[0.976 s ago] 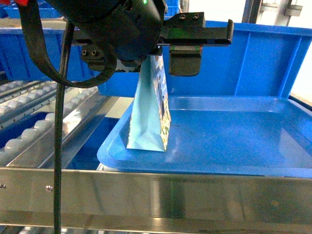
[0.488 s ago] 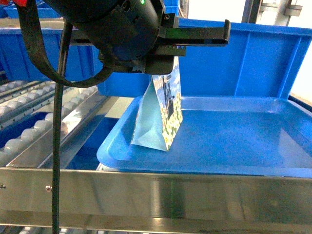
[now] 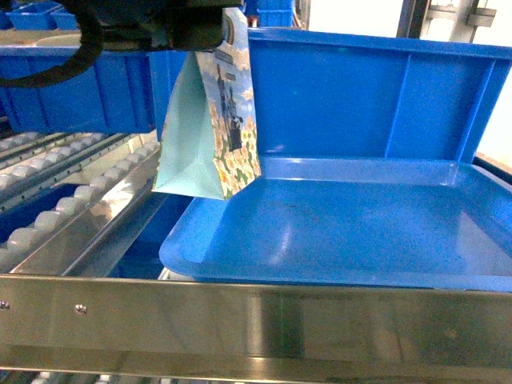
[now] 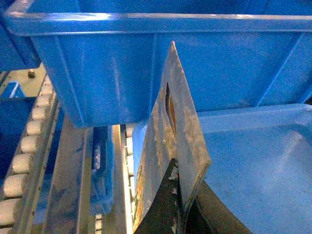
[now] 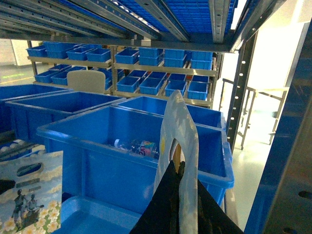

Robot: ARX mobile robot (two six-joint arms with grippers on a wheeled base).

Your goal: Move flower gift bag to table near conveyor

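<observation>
Gift bag [image 3: 210, 120] above blue tray [image 3: 360, 232]

So the black jaws are clamped on the side edge of the flat floral-print paper gift bag [image 4: 178, 141], seen edge-on with its cut-out handle slot facing left. Right behind the bag sits a big blue plastic bin [image 4: 146, 63]. A shallow blue plastic tray [image 4: 258, 161] lies right of the bag, and white steel-framed conveyor rollers [image 4: 29, 146] run down its left.
</observation>
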